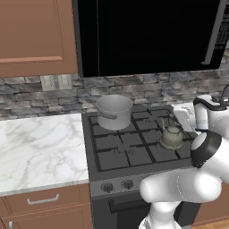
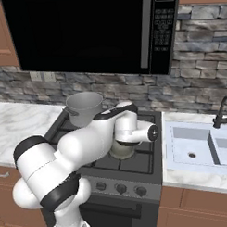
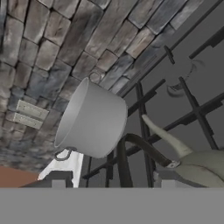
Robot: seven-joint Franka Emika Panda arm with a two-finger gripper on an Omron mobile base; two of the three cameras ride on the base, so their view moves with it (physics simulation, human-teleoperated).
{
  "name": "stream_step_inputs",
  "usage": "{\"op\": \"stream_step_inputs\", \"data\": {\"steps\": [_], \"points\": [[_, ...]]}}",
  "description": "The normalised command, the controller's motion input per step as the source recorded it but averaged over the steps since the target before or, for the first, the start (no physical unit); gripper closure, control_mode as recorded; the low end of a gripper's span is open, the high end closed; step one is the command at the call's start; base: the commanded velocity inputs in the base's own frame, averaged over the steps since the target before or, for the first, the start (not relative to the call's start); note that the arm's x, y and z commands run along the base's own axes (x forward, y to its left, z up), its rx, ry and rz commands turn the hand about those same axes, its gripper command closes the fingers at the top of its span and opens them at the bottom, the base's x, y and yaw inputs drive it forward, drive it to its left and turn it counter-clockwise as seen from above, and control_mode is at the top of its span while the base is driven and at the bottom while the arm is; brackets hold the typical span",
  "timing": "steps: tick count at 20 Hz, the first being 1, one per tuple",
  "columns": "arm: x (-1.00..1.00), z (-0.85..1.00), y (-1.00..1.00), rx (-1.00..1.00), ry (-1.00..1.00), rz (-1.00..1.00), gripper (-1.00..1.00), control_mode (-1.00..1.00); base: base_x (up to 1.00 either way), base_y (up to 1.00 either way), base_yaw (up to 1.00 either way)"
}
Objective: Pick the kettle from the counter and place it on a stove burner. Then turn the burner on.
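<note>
The kettle sits on a front right stove burner, off the counter, so placing looks done. How far the fingers are open I cannot tell; turning the burner on remains

Flat even light, soft rendering.

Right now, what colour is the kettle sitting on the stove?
Dull grey-green, with a thin black handle. The kettle shows best in the left base view.
</note>
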Motion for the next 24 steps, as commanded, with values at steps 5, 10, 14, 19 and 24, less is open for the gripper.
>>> {"op": "stream_step_inputs", "data": {"steps": [5, 10, 14, 19, 24], "points": [[0.00, 0.15, -0.01, 0.00, 0.00, 0.00, -1.00, -1.00, 0.00, 0.00, 0.00], [0.00, 0.22, -0.11, 0.00, 0.00, 0.00, -1.00, -1.00, 0.00, 0.00, 0.00], [-0.02, 0.19, -0.23, -0.02, 0.00, 0.00, -1.00, -1.00, 0.00, 0.00, 0.00], [-0.37, 0.15, -0.34, -0.10, 0.00, 0.02, -1.00, -1.00, 0.00, 0.00, 0.00], [-0.91, 0.02, -0.31, -0.24, -0.01, 0.01, -1.00, -1.00, 0.00, 0.00, 0.00]]}}
